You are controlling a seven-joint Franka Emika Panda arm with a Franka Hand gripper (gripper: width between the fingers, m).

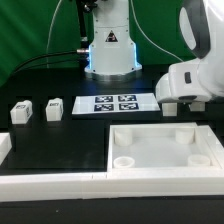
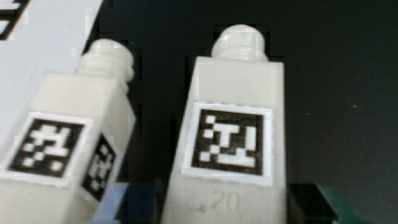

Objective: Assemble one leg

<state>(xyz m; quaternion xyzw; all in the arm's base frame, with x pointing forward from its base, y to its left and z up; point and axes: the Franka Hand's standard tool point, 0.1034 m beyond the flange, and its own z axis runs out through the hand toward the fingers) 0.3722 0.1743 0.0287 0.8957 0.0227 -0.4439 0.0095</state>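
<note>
In the wrist view a white leg [image 2: 238, 120] with a black-and-white tag and a rounded tip lies on the black table. It sits between my two fingers. My gripper [image 2: 240, 206] is closed on the leg. A second tagged leg [image 2: 79, 122] lies just beside the first. In the exterior view my gripper [image 1: 179, 106] is low over the table behind the tray, and these two legs are partly hidden by it.
The large white tray [image 1: 164, 133] with round corner sockets lies in front of the gripper. The marker board [image 1: 112, 103] lies at the middle. Two more small tagged blocks [image 1: 21, 112] [image 1: 54, 108] sit on the exterior view's left. White rails [image 1: 50, 180] run along the front.
</note>
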